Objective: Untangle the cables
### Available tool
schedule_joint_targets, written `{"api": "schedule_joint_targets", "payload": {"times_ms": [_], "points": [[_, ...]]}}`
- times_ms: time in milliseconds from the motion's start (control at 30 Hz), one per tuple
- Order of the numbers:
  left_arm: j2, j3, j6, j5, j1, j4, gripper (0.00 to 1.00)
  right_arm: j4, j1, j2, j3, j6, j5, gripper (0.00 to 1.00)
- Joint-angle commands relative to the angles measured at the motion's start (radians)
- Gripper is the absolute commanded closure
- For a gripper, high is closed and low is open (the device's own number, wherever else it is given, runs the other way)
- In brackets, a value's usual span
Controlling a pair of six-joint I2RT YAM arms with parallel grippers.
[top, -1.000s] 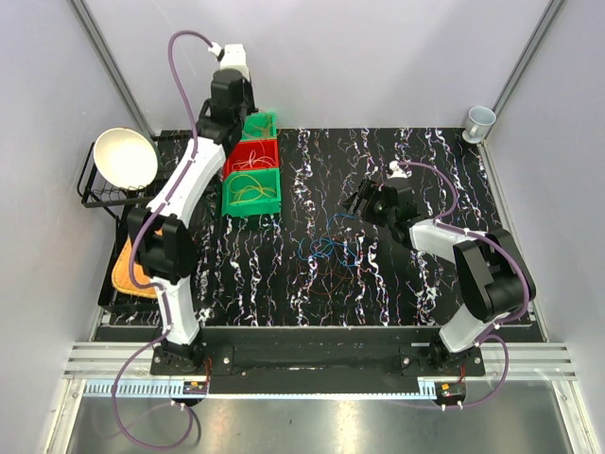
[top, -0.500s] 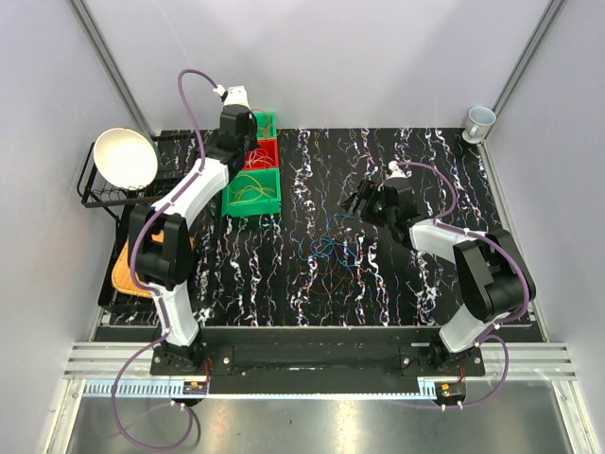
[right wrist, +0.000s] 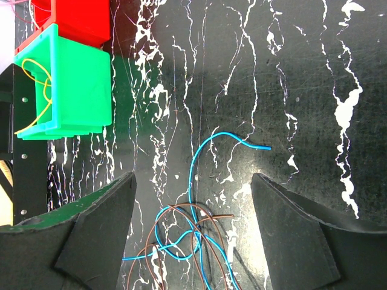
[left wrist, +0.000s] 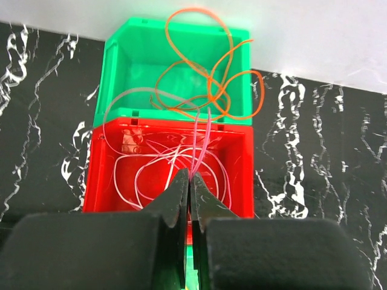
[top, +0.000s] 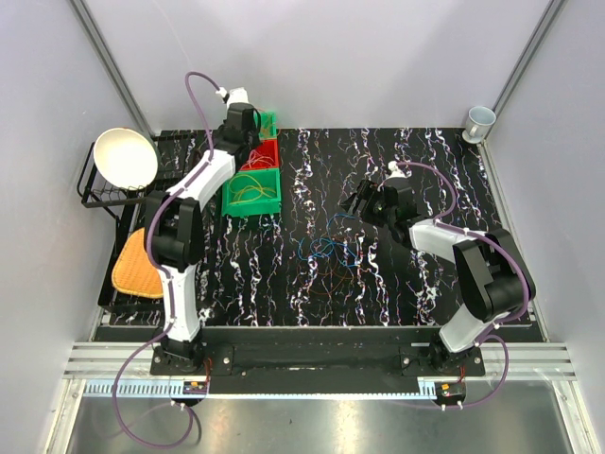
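Top external, left gripper (left wrist: 190, 176) clamping pink cables (left wrist: 202, 142), sunk toward red bin (left wrist: 94, 175), right gripper (right wrist: 192, 181) unmoved, released.

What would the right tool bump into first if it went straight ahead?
The open right tool would probably meet the blue cable on the black table first, by the brown cables. Depth is unclear.

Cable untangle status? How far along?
Done: orange cables in the far green bin, some loops over its rim; yellow cables in the near green bin. In hand: left tool shut on pink cables over the red bin. Left: blue and brown cables tangled on the table; right tool open above them.
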Motion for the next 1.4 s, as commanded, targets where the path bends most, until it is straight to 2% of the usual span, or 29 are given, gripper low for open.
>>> {"api": "schedule_joint_targets", "payload": {"times_ms": [0, 233, 433, 667, 800, 1100, 1367], "points": [[0.030, 0.046, -0.070, -0.036, 0.018, 0.032, 1.00, 0.037, 0.001, 0.004, 0.037, -0.003, -0.017, 0.18], [0.013, -0.038, -0.147, -0.004, 0.027, 0.081, 1.00, 0.037, 0.000, 0.012, 0.040, -0.001, -0.018, 0.18], [-0.128, -0.329, -0.225, -0.010, 0.025, 0.245, 1.00, 0.039, 0.001, 0.021, 0.043, 0.003, -0.027, 0.18], [-0.119, -0.339, -0.251, 0.001, 0.024, 0.217, 1.00, 0.040, 0.001, 0.029, 0.046, 0.008, -0.040, 0.18], [-0.087, -0.287, -0.242, 0.007, 0.022, 0.187, 1.00, 0.039, 0.001, 0.024, 0.046, 0.010, -0.038, 0.18], [0.088, 0.035, -0.193, 0.025, 0.024, 0.009, 1.00, 0.031, 0.001, 0.027, 0.051, 0.010, -0.046, 0.18], [0.183, 0.130, -0.190, 0.025, 0.027, -0.037, 1.00, 0.028, 0.001, 0.029, 0.055, 0.008, -0.044, 0.18]]}}
